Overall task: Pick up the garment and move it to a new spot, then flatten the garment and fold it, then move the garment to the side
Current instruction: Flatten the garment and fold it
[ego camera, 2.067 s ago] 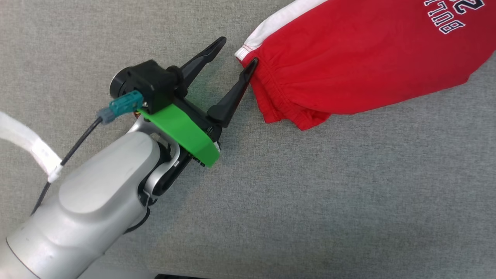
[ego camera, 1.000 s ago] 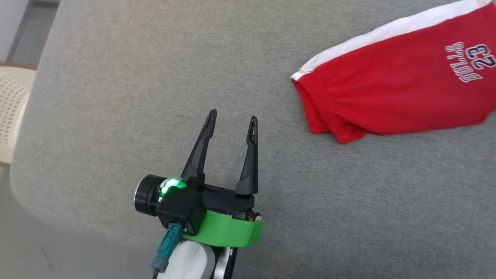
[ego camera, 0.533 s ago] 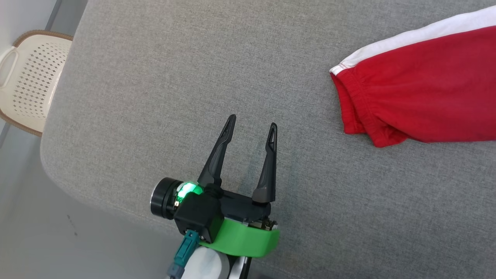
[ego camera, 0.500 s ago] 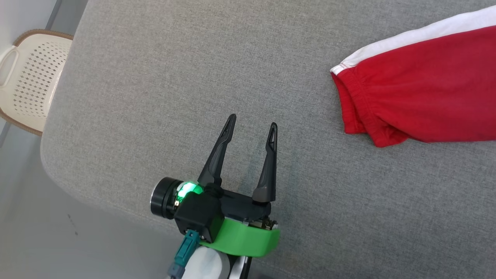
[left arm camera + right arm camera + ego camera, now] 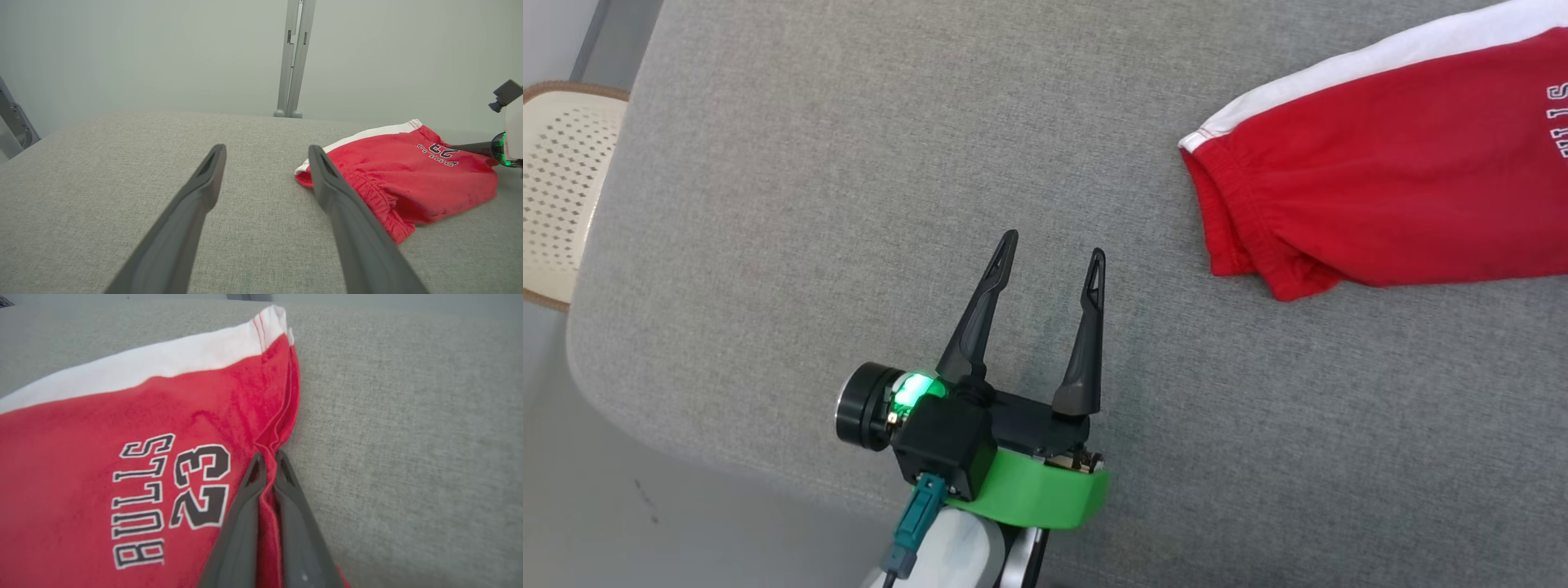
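The right gripper [image 5: 267, 459] has just snapped shut on a raised fold at the edge of the red garment [image 5: 122, 428], pinching the cloth beside its printed "23". The left gripper [image 5: 1052, 245], jaws wide and empty, has backed off the waistband end it touched two seconds ago. It now hovers over the grey cushion [image 5: 849, 163], with the garment at its two o'clock, well apart. A cream basket [image 5: 556, 188] sits beyond the cushion's edge at ten o'clock. With one edge secured, the garment looks ready to be lifted and moved.
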Tool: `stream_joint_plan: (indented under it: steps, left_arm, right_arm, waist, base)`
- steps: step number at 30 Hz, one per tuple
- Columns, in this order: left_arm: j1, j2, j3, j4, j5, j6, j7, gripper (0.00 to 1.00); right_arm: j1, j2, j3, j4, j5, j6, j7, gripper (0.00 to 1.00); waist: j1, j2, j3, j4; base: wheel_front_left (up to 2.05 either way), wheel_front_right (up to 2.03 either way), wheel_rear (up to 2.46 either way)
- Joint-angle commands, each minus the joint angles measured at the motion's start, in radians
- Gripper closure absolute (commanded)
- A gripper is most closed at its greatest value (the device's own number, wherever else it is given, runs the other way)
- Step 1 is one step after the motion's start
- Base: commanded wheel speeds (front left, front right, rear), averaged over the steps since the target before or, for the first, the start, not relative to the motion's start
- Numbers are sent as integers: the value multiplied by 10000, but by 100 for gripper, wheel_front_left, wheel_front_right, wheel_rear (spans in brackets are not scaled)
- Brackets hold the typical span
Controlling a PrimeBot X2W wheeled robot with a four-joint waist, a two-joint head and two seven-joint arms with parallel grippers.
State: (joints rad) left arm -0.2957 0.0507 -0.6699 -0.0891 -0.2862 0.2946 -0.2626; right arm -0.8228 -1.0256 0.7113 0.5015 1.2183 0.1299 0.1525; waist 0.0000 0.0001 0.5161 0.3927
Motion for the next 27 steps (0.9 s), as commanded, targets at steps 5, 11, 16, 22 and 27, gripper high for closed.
stream_joint_plan:
  steps: [5,11,16,22,27]
  left_arm:
    - [57,6,238,153,145,-221,-24,0]
    - [295,11,434,355,292,-457,-24,0]
    - [448,10,553,404,431,-557,-24,0]
    - [506,10,621,477,487,-657,-24,0]
    - [487,9,689,570,596,-712,-24,0]
  right_arm:
    - [204,209,222,-216,-467,2,-746,100]
    - [479,58,473,-10,-842,1,-1195,100]
    - [485,-408,532,53,-1367,1,-1470,100]
    - [100,-348,429,27,-2446,1,-1964,100]
    - [-264,308,209,-317,-3515,-1,-2084,100]
  waist:
    - [0,-1,-770,-1042]
    - [0,-1,-1391,-1761]
    - [0,-1,-1601,-2124]
    - [0,-1,-1653,-2341]
    - [0,-1,-1700,-2463]
  base:
    - [0,0,0]
    - [0,0,0]
    - [0,0,0]
    - [0,0,0]
    - [0,0,0]
